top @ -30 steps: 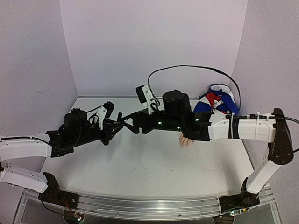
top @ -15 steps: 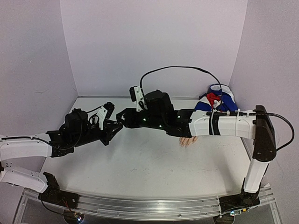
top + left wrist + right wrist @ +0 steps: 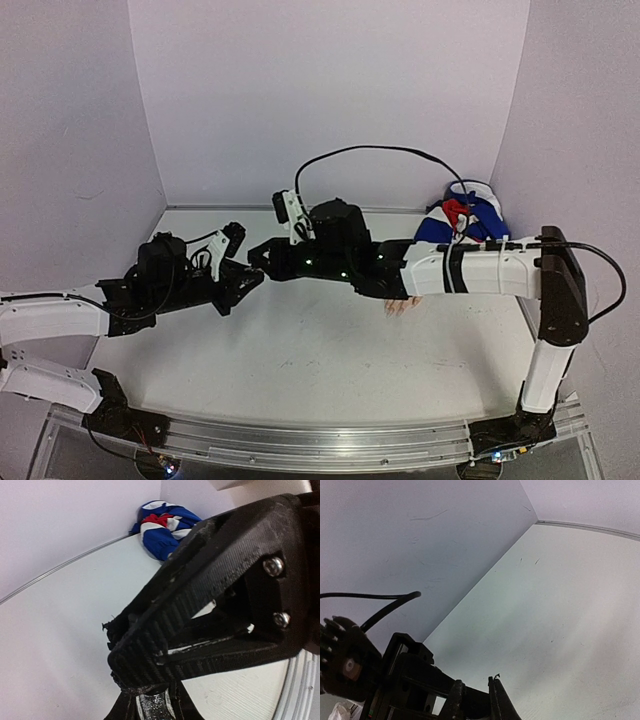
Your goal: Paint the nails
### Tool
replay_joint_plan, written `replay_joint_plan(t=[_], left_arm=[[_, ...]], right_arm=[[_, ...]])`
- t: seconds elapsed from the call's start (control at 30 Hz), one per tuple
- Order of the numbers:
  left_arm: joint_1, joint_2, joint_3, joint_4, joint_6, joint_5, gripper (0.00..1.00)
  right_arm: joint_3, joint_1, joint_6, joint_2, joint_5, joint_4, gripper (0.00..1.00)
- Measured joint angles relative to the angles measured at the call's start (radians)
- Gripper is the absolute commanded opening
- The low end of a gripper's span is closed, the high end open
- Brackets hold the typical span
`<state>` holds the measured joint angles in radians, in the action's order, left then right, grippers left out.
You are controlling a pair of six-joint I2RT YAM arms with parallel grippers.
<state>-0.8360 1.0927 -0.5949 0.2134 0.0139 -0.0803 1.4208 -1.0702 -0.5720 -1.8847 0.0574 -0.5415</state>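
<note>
The pale mannequin hand [image 3: 402,305] lies palm down at the right, mostly under my right forearm. Only its fingertips show, and the nails are too small to make out. Its blue, white and red sleeve [image 3: 465,215] [image 3: 162,525] lies bunched in the far right corner. My left gripper [image 3: 252,282] [image 3: 152,700] is shut on a small glittery bottle [image 3: 152,707] held above the table at centre-left. My right gripper [image 3: 258,256] [image 3: 476,685] reaches across from the right and meets it tip to tip, shut on the bottle's dark cap [image 3: 476,706].
The white table [image 3: 300,350] is boxed in by lilac walls at the back and both sides. A black cable [image 3: 380,150] loops above my right arm. A metal rail [image 3: 320,440] runs along the near edge.
My right arm has swung left until its gripper reached the left gripper, and its jaws have closed on the cap. The left arm has held still.
</note>
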Motion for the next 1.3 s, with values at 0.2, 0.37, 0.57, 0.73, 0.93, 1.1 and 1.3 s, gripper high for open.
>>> replay_joint_plan(t=[0.2,0.37,0.57,0.73,0.93,1.1,1.3], left_arm=[[0.012,-0.02,0.0,0.005,0.018,-0.352,0.0],[-0.014,-0.031,-0.014,0.079,0.09,-0.743,0.0],[-0.023,-0.031,-0.017,0.111,0.095,-0.769,0.0],[-0.017,-0.045,0.006,0.128,0.06,-0.57,0.0],[-0.009,-0.075,0.04,0.119,-0.011,-0.244,0.0],[-0.008,-0.079,0.053,0.119,-0.045,-0.09,0.0],[-0.008,-0.079,0.055,0.119,-0.067,-0.005,0.0]], right_arm=[[-0.191,0.075,0.168,0.117,0.465,-0.143,0.0],[-0.274,0.084,0.313,0.207,0.838,-0.238,0.0],[-0.281,0.071,0.365,0.226,0.85,-0.248,0.18],[-0.285,0.077,0.335,0.251,0.686,-0.165,0.7],[-0.285,0.082,0.241,0.277,0.465,-0.093,0.8],[-0.281,0.071,0.117,0.275,0.278,-0.069,0.77],[-0.156,0.014,0.023,0.174,0.096,-0.04,0.66]])
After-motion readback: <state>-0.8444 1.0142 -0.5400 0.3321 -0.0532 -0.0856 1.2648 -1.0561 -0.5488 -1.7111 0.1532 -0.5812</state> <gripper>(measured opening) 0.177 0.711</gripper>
